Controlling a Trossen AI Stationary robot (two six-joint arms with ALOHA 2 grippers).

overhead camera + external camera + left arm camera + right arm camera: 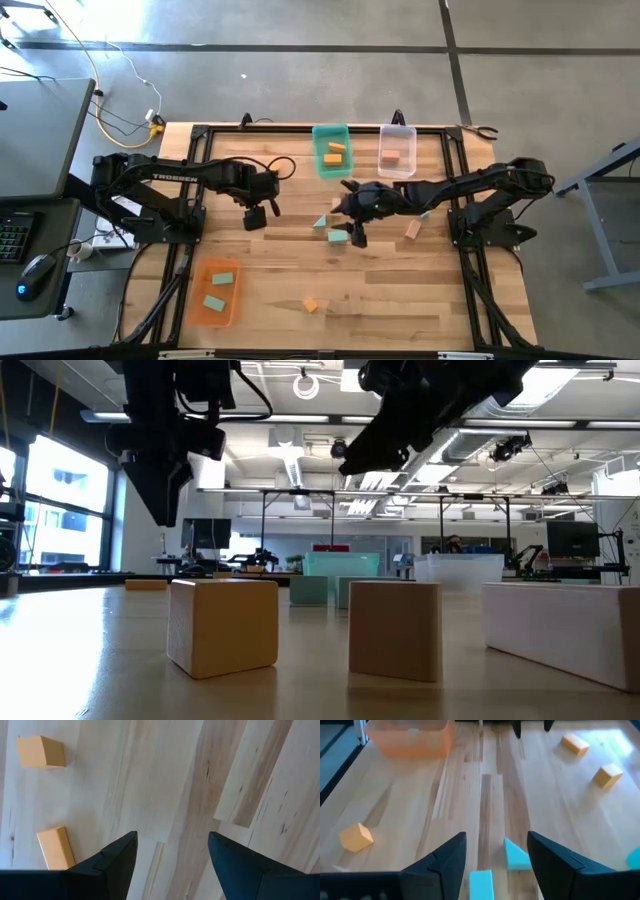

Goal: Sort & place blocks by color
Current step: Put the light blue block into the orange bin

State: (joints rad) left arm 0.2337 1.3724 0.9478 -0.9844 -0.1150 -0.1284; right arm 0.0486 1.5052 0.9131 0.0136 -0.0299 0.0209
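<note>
Over the middle of the bench (270,300), the right claw (495,852) hangs released, fingers spread above a teal wedge (516,855) and a teal block (481,884). The left claw (171,857), also spread and empty, hovers over bare wood toward the left edge. The orange bin (213,293) near the front left corner holds teal blocks; the teal bin (331,150) at the back edge holds orange ones.

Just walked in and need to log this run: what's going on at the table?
Two arms are sorting small blocks into bins. The right gripper hangs open over teal blocks mid-table, holding nothing. The left gripper hovers open over bare wood. The teal bin holds orange blocks, the orange bin teal ones, the clear bin a tan one. Several blocks remain loose.
</note>
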